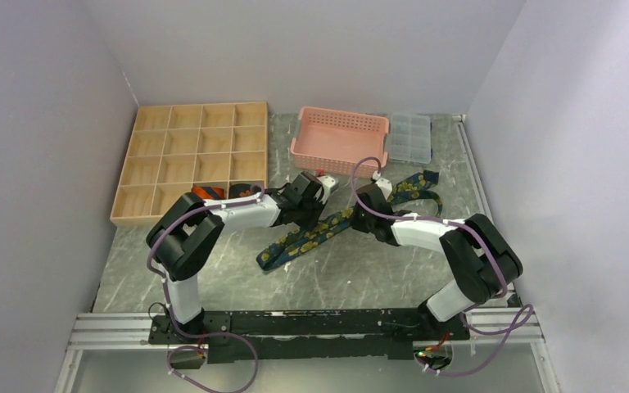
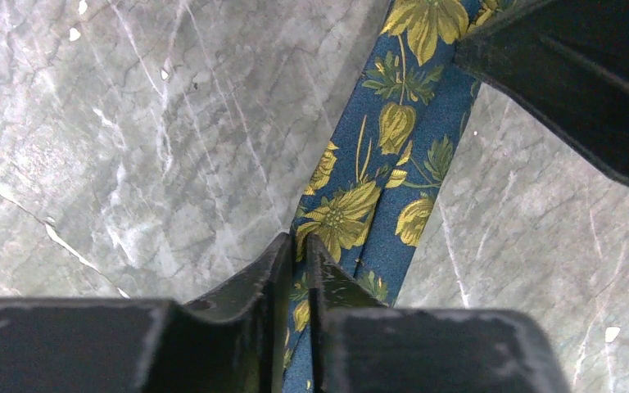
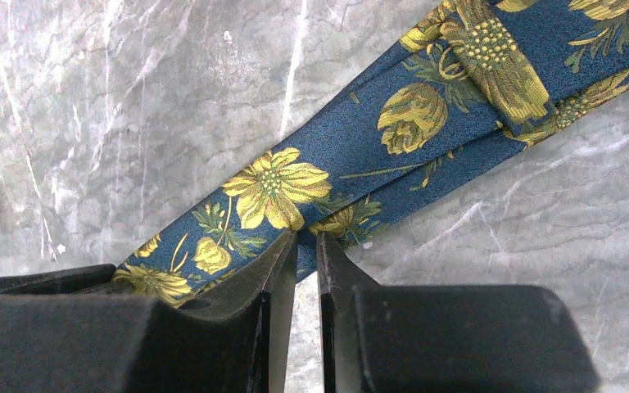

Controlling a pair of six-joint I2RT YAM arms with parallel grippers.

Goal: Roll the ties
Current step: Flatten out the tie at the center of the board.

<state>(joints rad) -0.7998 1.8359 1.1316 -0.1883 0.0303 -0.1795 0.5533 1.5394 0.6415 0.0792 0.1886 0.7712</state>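
Observation:
A dark blue tie with yellow-green flowers (image 1: pixel 307 236) lies slanted across the marble table, from near left to far right. My left gripper (image 1: pixel 321 206) comes down on its middle. In the left wrist view its jaws (image 2: pixel 301 246) are shut on a fold of the floral tie (image 2: pixel 401 155). My right gripper (image 1: pixel 367 206) stands just to the right on the same tie. In the right wrist view it (image 3: pixel 305 240) pinches the near edge of the tie (image 3: pixel 336 147). An orange-and-dark rolled tie (image 1: pixel 207 192) sits in a front cell of the wooden tray.
A wooden tray with several compartments (image 1: pixel 188 155) stands at the back left. A pink basket (image 1: pixel 340 139) and a clear plastic box (image 1: pixel 409 137) are behind the grippers. Walls close in left, right and back. The right gripper's body (image 2: pixel 581 74) hangs close to the left one.

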